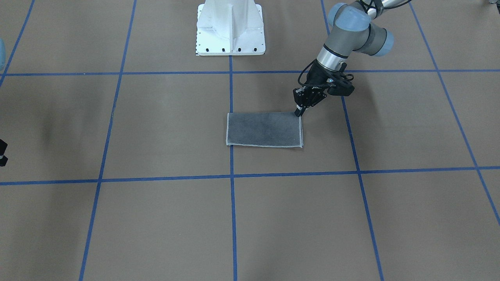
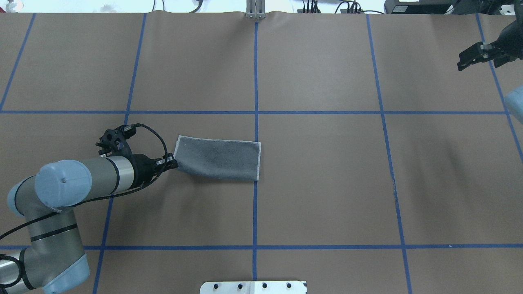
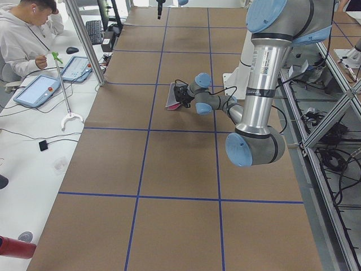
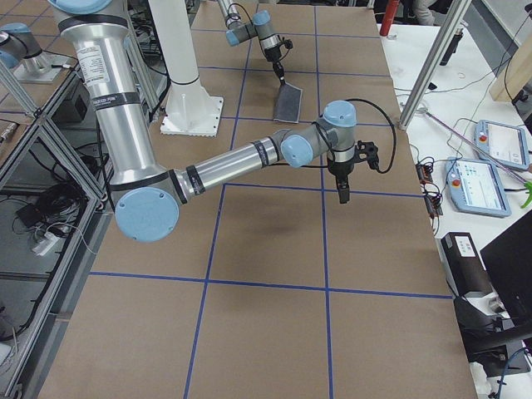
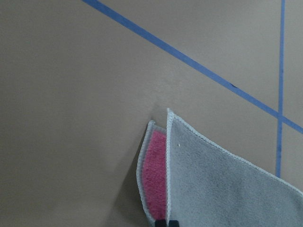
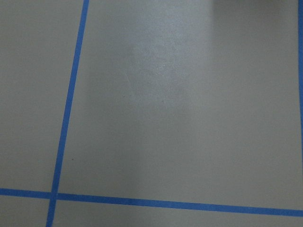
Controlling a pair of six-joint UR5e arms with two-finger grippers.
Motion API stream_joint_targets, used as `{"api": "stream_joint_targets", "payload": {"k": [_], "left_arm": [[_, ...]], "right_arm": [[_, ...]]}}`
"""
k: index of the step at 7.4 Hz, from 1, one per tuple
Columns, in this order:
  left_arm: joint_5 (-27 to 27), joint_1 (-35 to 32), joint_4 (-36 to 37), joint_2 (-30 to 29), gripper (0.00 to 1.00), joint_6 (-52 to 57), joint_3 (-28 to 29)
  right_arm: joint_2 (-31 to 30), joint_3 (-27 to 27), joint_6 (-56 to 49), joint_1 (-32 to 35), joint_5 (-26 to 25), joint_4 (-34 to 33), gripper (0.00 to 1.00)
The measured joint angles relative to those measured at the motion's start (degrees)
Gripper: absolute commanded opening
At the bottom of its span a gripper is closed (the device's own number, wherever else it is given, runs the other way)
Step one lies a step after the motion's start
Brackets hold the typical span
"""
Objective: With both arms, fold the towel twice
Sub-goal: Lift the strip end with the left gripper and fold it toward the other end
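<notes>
Overhead exterior showed me the towel (image 2: 220,159) lying on the brown tabletop (image 2: 327,183), folded into a rectangle with its dark grey face up and light stitching round the edge. Its long axis ran across the robot's front, from side to side. One short end lay over the central blue tape line (image 2: 255,81), and the other end pointed toward the left arm (image 2: 81,179).

The left tool (image 2: 173,165) was at the towel's short end on the robot's left, at the corner nearer the robot. Its jaws were together and clamped on that corner. In the left wrist-mounted view, the two layers parted at that end: the lower layer's pink face showed beside the grey upper layer, and the black fingertips (image 5: 162,222) just showed at the bottom edge, against the cloth. From the exterior left camera I saw a strip of pink at the gripped end.

The right tool (image 2: 470,59) hung well apart from the towel, over the far right part of the tabletop. Its jaws were apart. Its wrist camera saw only tabletop and tape.

In the front-facing view, the white pedestal (image 1: 230,31) stood beyond the towel, on the same central line.
</notes>
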Motion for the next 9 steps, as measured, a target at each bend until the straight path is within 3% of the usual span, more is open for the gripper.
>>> {"api": "stream_joint_targets", "payload": {"k": [4, 9], "left_arm": [[0.30, 0.38, 4.85, -8.38, 0.00, 0.93, 1.30], [0.67, 1.16, 8.33, -19.06, 0.00, 1.94, 7.31]], "right_arm": [[-1.77, -0.52, -4.34, 1.95, 0.91, 0.06, 1.00], [-1.95, -0.79, -4.63, 2.53, 1.33, -0.01, 1.00]]}}
